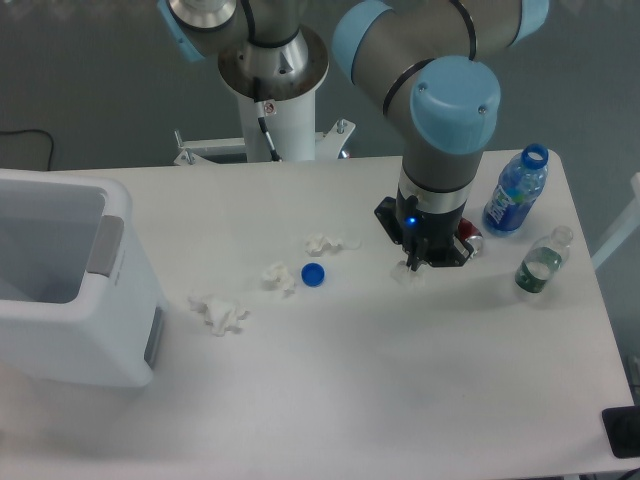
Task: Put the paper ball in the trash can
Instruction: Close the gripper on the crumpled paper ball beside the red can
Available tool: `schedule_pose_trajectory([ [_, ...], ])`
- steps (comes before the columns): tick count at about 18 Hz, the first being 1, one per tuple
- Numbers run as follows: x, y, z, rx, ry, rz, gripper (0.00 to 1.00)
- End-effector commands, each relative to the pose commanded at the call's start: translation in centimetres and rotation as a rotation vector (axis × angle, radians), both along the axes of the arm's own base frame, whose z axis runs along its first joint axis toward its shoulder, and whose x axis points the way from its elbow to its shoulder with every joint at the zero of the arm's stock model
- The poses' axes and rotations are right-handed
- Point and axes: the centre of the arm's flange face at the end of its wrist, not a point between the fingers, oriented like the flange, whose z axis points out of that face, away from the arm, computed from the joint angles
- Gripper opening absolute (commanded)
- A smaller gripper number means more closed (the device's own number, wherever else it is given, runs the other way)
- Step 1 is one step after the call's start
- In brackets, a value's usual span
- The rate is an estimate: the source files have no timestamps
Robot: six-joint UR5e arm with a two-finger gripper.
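The paper ball [404, 272] is a small white wad held above the table right of centre, just under my fingertips. My gripper [414, 263] points straight down onto it. Its dark fingers stand close together and pinch the top of the wad, which hangs well above the table. The trash can [70, 330] is a big white bin with grey handle panels at the left edge of the table, far from the gripper. Its inside is greyish.
Two other small white wads [330, 243] [277, 276] and a blue bottle cap [313, 274] lie mid-table. A larger sprawling wad [218, 312] lies near the bin. A blue-labelled bottle [515, 195], a clear bottle [542, 262] and a small red object [468, 234] stand to the gripper's right.
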Motion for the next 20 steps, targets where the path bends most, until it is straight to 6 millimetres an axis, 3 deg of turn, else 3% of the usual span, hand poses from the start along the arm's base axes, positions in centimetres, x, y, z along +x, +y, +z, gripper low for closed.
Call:
schedule_pose_trajectory([
  [8,1.8,-0.3,2.2,0.032,0.004,-0.008,0.04],
  [14,5.9,-1.1,5.8,0.143,-0.011,-0.023,0.03],
  [17,8.3,-0.8,7.6,0.175,-0.016,-0.032,0.03],
  [20,11.4,0.9,8.6,0.203,-0.031,-0.040,0.03],
])
